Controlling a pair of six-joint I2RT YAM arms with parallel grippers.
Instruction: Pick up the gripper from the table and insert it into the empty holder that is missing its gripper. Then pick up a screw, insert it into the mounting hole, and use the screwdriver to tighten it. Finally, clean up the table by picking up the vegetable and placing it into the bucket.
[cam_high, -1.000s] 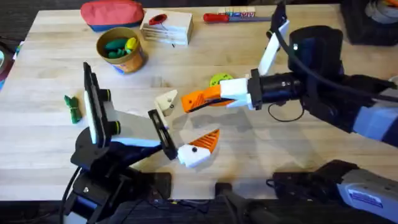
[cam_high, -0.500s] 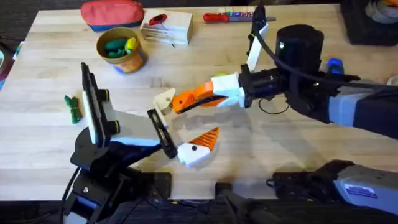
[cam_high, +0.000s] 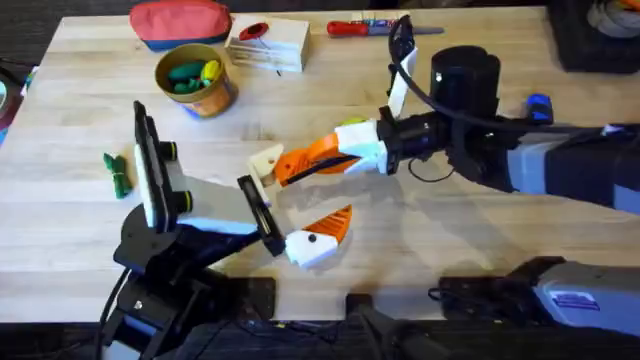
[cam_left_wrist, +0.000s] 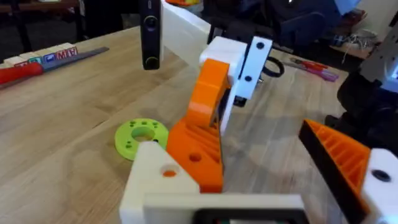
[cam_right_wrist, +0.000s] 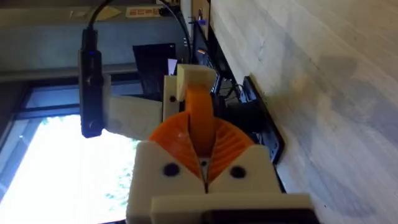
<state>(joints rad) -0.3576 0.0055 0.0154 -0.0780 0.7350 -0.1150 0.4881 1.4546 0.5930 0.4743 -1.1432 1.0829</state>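
- Gripper (cam_high: 305, 160), the loose orange tip, is pinched between the right gripper's (cam_high: 300, 163) fingers, its end touching the holder (cam_high: 266, 162).
- Holder: the left arm's bare white mount; seating looks under way, not finished.
- Left gripper (cam_high: 295, 205) fingers are spread, grasping nothing.
- Screwdriver (cam_high: 538, 103) lies far right of the holder; screwing remains.
- Vegetable (cam_high: 118, 172) lies on the tabletop (cam_high: 420, 240) left of the holder, bucket (cam_high: 195, 80) beyond; cleanup remains.

Right pincer (cam_high: 285, 168) carrying orange gripper (cam_high: 305, 160) moved left, reaching holder (cam_high: 266, 163).
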